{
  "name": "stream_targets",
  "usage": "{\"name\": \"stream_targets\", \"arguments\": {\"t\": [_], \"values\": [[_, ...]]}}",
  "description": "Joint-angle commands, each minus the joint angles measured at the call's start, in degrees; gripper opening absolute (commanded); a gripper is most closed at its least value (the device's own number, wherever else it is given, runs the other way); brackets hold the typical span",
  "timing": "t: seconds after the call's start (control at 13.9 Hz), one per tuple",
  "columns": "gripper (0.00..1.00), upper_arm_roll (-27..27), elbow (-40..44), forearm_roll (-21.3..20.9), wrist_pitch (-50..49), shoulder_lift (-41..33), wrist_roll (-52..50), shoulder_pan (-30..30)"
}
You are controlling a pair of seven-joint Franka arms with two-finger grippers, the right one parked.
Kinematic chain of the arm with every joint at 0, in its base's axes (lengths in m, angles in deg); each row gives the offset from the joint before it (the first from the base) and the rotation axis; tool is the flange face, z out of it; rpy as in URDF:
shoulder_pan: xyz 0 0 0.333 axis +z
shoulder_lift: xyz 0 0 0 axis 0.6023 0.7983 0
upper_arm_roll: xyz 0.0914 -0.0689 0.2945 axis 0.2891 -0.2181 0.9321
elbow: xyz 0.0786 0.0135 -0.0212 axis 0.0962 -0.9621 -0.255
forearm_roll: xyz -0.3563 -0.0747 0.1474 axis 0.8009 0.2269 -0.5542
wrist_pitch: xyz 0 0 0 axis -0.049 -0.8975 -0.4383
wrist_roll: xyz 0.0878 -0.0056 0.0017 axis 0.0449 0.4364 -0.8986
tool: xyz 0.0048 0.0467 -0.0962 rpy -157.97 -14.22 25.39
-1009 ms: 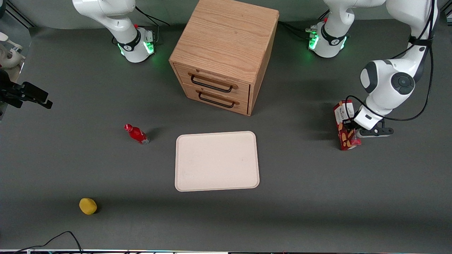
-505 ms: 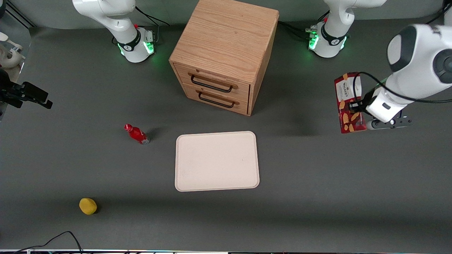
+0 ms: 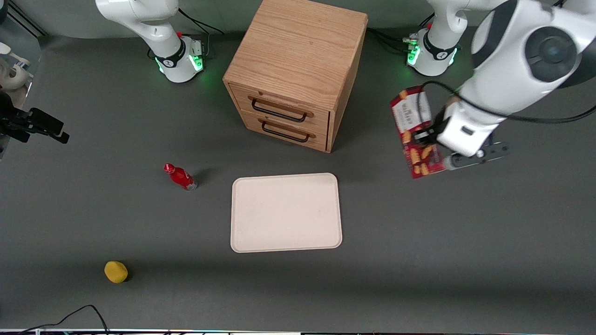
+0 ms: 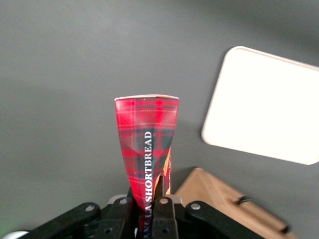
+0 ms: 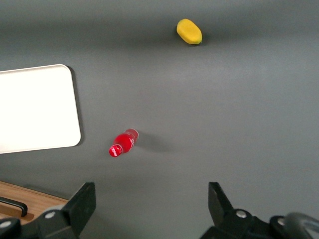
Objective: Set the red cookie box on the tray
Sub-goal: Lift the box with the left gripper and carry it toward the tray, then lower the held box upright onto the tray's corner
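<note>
Tool: the left arm's tool (image 3: 430, 139) is clenched on the red cookie box (image 3: 416, 131), partway along its length, and hangs above the bench.
Box: carried in the air, clear of the bench, toward the working arm's end, well apart from the tray (image 3: 286, 212).
Handling: probably light, hollow cardboard; stiff lengthwise, but the walls pinch inward in the wrist view (image 4: 147, 149).
Hold: a mid-length grip looks sensible; squeeze gently.
</note>
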Motion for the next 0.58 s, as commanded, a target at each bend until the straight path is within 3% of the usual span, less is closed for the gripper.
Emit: {"name": "stream_targets", "arguments": {"t": [0.0,0.22,0.5], "values": [[0.06,-2.57,14.15,-3.57,1.19,13.62,-13.68,-3.78],[0.06,-2.57,17.77,-13.33,7.25,21.63,-23.8,-9.68],[0.06,-2.31,21.9,-16.69,13.42,28.58,-26.72,-13.11]]}}
